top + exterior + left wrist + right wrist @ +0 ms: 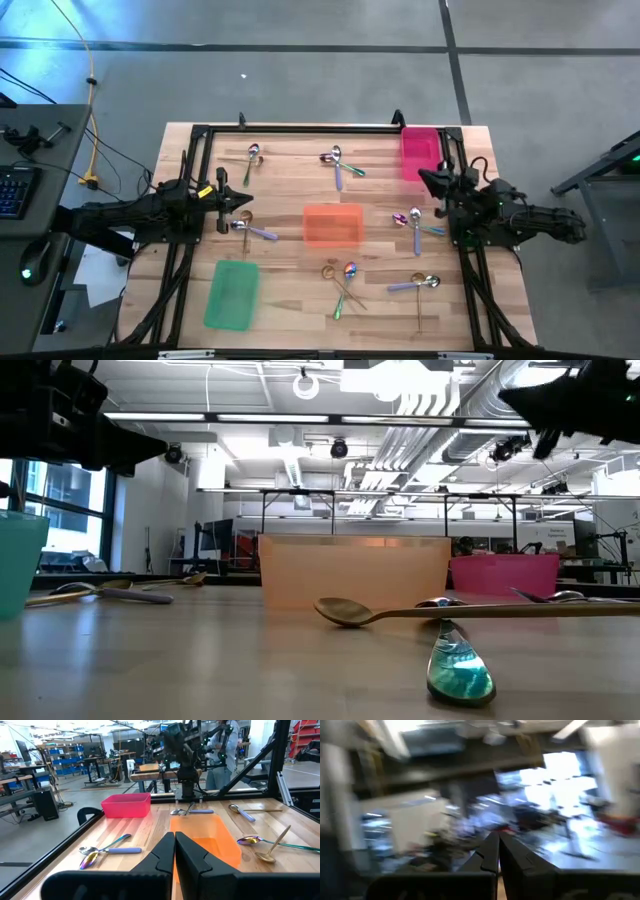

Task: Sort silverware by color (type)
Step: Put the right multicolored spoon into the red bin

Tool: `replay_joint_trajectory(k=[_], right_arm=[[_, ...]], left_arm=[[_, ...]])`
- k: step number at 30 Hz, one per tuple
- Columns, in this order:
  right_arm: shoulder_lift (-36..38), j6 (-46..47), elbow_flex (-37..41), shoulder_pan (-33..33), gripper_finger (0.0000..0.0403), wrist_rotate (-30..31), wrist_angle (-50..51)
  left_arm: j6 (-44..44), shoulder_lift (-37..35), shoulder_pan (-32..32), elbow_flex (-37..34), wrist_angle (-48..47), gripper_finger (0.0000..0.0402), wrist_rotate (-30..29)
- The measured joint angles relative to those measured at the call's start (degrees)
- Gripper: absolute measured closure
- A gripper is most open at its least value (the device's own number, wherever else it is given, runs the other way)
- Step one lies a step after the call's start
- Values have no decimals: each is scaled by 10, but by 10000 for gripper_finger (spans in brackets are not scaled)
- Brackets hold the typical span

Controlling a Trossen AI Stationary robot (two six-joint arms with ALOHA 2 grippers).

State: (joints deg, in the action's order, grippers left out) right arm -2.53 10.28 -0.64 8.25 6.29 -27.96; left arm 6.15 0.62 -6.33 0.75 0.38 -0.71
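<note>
Slim spoons lie scattered on the wooden table [290, 300]. A pair lies at the far left [252, 158] and another at the far middle [337, 166]. A gold spoon and a purple-handled one [250, 229] lie just near of my left gripper. Rainbow pieces [412, 220] lie beside my right gripper. More lie at the near middle [342, 283] and the near right [418, 285]. My left gripper [246, 201] is shut and empty above the table and points toward the orange tray [202, 837]. My right gripper [424, 179] is shut, empty and raised, beside the pink tray [420, 152].
An orange tray [333, 225] stands mid-table, a pink tray at the far right and a green tray [232, 293] at the near left. A black frame [300, 128] runs along the table's far edge. In the low view a gold spoon [400, 612] rests across an iridescent spoon [460, 672].
</note>
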Motion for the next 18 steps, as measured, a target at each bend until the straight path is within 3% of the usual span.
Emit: replay_joint_trajectory(k=[7, 11, 15, 18], right_arm=[[-90, -8, -1, 0, 403, -24, -88], [-160, -27, -29, 0, 403, -42, -88], [-236, -29, -90, -1, 403, -40, -52], [-291, -52, -164, 0, 403, -8, 51]], left_arm=[[0, 0, 0, 0, 0, 397, 0], [0, 0, 0, 0, 0, 397, 0], [0, 0, 0, 0, 0, 397, 0], [0, 0, 0, 0, 0, 397, 0]])
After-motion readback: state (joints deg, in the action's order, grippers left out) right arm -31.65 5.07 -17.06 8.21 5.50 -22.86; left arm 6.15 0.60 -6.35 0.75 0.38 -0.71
